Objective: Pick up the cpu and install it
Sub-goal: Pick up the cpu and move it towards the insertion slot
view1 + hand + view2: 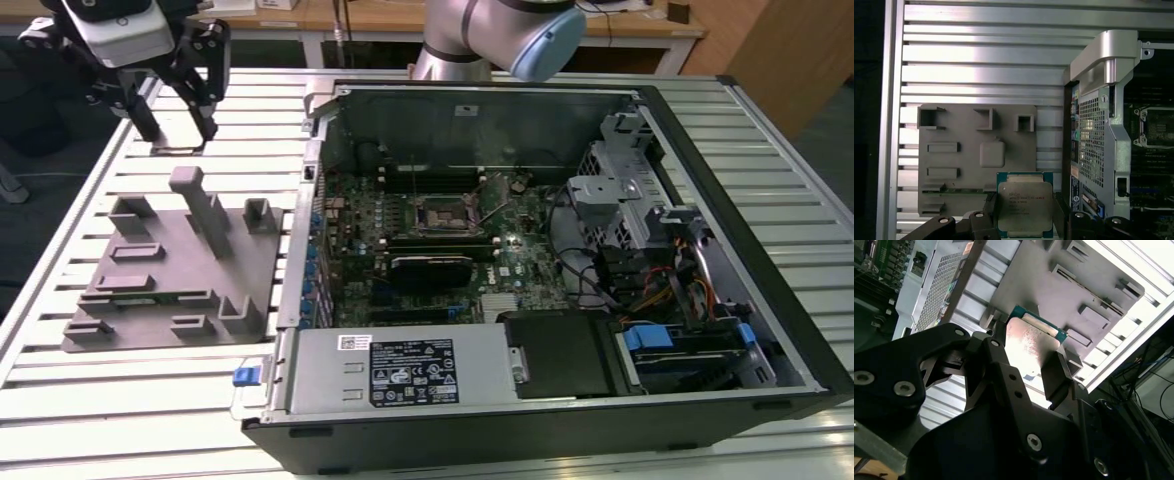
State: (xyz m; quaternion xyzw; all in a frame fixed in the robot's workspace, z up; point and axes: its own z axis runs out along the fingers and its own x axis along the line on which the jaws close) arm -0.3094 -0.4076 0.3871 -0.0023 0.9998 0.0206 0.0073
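Held the cpu (pixel 1025 204) in the gripper (pixel 176 128), fingers (pixel 990 206) pressed against two opposite edges, silver top showing. Hung above the table (pixel 80 200) just beyond the fixture (pixel 174 270), probably clear of it, well apart from the socket (pixel 447 215) inside the case (pixel 747 190).

A grey plastic fixture (pixel 174 275) with upright posts lies on a slatted aluminium table (pixel 134 400). Beside it sits an open computer case (pixel 467 130), motherboard (pixel 360 215) and power supply (pixel 400 370) exposed.
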